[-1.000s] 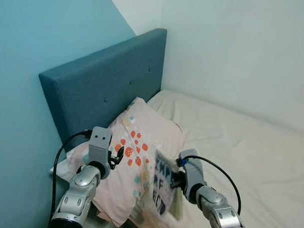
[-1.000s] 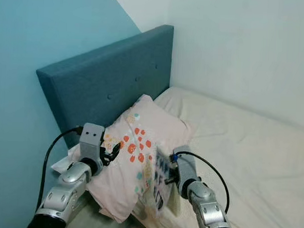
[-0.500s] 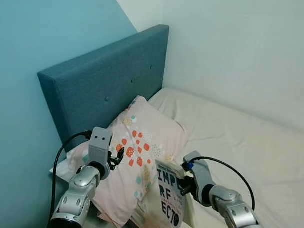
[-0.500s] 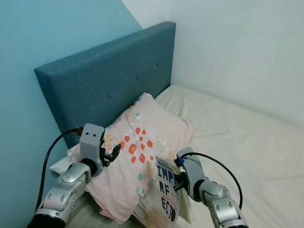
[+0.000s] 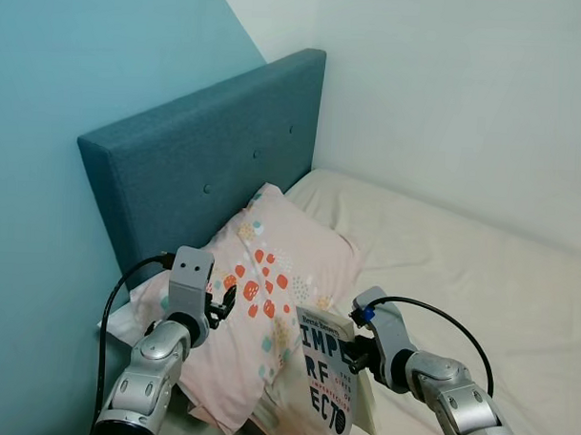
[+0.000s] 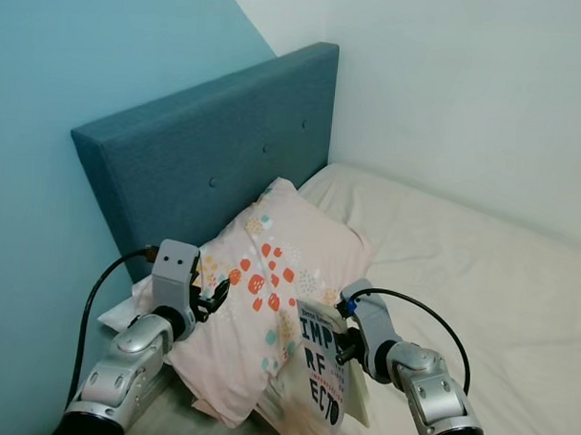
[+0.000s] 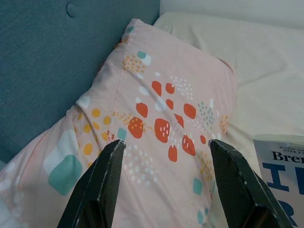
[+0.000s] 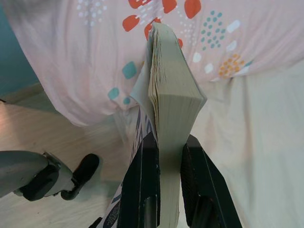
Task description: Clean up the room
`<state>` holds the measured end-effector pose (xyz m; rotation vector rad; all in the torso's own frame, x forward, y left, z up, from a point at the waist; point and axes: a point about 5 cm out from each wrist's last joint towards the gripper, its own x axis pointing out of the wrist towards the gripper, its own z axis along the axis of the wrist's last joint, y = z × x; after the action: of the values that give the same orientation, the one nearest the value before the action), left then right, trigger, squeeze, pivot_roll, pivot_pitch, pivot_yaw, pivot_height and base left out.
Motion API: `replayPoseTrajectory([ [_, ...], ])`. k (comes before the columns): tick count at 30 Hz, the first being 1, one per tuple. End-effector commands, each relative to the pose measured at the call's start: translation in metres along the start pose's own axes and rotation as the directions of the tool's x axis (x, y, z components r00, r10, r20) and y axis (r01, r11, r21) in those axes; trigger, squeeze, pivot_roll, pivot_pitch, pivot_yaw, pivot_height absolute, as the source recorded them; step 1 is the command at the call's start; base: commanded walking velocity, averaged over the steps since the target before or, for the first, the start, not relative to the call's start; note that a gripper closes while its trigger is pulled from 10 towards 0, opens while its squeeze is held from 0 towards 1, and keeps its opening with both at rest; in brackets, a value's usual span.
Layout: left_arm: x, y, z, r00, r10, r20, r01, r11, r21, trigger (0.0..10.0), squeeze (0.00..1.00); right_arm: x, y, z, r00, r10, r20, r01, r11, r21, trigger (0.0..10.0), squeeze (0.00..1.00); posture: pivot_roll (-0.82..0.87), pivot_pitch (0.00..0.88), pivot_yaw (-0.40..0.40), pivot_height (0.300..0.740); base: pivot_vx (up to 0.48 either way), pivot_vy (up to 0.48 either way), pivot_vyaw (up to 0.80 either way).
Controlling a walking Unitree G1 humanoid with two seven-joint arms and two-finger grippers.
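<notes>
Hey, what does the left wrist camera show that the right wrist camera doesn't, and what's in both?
Left wrist view alone: the blue headboard, and the open left end effector hovering above the pillow. Right wrist view alone: the right end effector clamped on the book's page edge, plus the wooden floor and a leg and a black-shod foot. Both share the patterned pink pillow, the cream bed sheet and the book.

Matt woven cloth covers the headboard (image 5: 206,167); soft printed cotton pillow (image 5: 269,274); paper book (image 5: 328,376).
</notes>
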<state>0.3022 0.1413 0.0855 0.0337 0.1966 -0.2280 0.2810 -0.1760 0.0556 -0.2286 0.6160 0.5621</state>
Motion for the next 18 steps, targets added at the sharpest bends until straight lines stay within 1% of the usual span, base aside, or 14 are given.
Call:
replayPoseTrajectory([
  [1, -0.0013, -0.0042, -0.0054, 1.0, -0.014, -0.022, 0.014, 1.0, -0.005, 10.0, 0.0, -0.0004, 0.002, 0.0074, 1.0, 0.012, 0.026, -0.011, 1.0, -0.016, 10.0, 0.0, -0.02, 0.017, -0.03, 0.657, 0.0, 0.0, 0.0],
  [8, -0.0004, -0.0055, -0.0043, 1.0, -0.02, -0.021, 0.02, 1.0, 0.0, 10.0, 0.0, -0.0002, 0.0037, 0.0063, 1.0, -0.003, 0.031, 0.003, 1.0, -0.015, 10.0, 0.0, -0.02, 0.01, -0.029, 0.652, 0.0, 0.0, 0.0],
  [13, -0.0003, -0.0066, -0.0039, 1.0, -0.022, -0.019, 0.022, 1.0, 0.002, 10.0, 0.0, 0.002, 0.0078, 0.0046, 0.998, -0.037, 0.044, 0.037, 0.999, 0.005, 10.0, 0.0, -0.02, 0.008, -0.028, 0.652, 0.0, 0.0, 0.0],
  [15, -0.0003, -0.0083, -0.0041, 1.0, -0.025, -0.018, 0.025, 1.0, 0.003, 10.0, 0.0, 0.0051, 0.0068, 0.0076, 0.984, -0.153, 0.096, 0.143, 0.985, 0.096, 10.0, 0.0, -0.01, 0.005, -0.026, 0.652, 0.0, 0.0, 0.0],
  [16, -0.0003, -0.0083, -0.0041, 1.0, -0.025, -0.018, 0.025, 1.0, 0.003, 10.0, 0.0, 0.0051, 0.0068, 0.0076, 0.984, -0.153, 0.096, 0.143, 0.985, 0.096, 10.0, 0.0, -0.01, 0.005, -0.026, 0.652, 0.0, 0.0, 0.0],
  [17, -0.0005, -0.0092, -0.0041, 0.999, -0.028, -0.017, 0.028, 1.0, 0.004, 10.0, 0.0, 0.0063, 0.0063, 0.0079, 0.973, -0.204, 0.111, 0.186, 0.97, 0.158, 10.0, 0.0, -0.01, 0.004, -0.024, 0.652, 0.0, 0.0, 0.0],
  [18, -0.0006, -0.01, -0.0041, 0.999, -0.031, -0.018, 0.031, 1.0, 0.003, 10.0, 0.0, 0.0073, 0.0065, 0.007, 0.966, -0.233, 0.112, 0.207, 0.957, 0.205, 10.0, 0.0, -0.01, 0.003, -0.023, 0.652, 0.0, 0.0, 0.0],
])
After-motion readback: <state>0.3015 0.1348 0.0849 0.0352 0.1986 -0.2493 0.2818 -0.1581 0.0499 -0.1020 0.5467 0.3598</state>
